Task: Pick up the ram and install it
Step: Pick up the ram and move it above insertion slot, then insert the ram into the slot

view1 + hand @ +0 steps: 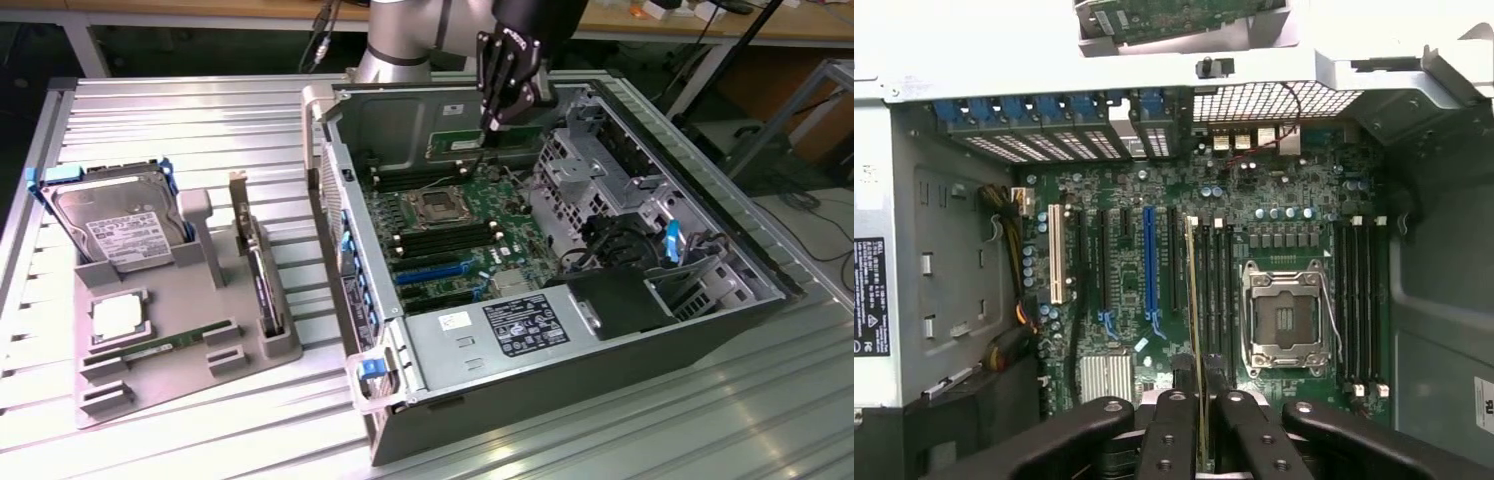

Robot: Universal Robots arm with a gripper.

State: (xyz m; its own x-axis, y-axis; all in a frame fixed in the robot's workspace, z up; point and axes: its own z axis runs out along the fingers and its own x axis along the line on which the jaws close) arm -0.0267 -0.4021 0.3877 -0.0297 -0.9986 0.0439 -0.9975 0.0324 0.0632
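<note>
Pick-up half is looking done. The gripper (491,125) is hanging over the open computer case (601,365), its fingers nearly together and pinching the ram (1195,300) by its upper edge. The ram is hanging upright and edge-on under the fingers, above the motherboard (467,262), toward the case's far wall in the exterior view.

In the wrist view the stick's thin edge is running along the bank of memory slots (1216,290) just beside the CPU socket (1284,318), on the side facing the blue expansion slot (1149,260). Can't tell exactly which slot it's lining up with.

Install half is looking not done. I'm judging the ram as floating clear of the board, not seated and not touching a slot. The memory slots on both sides of the socket are looking empty.

A gray parts tray (160,385) is sitting at the exterior view's left, well apart from the gripper. It's carrying a hard drive (114,225), a square silver processor (118,315) and an upright expansion card (263,275).

Tray and case are both resting on a ribbed metal table (200,110). Wood-topped benches (787,20) with cables are running along the back of the room, looking like a lab or workshop.
</note>
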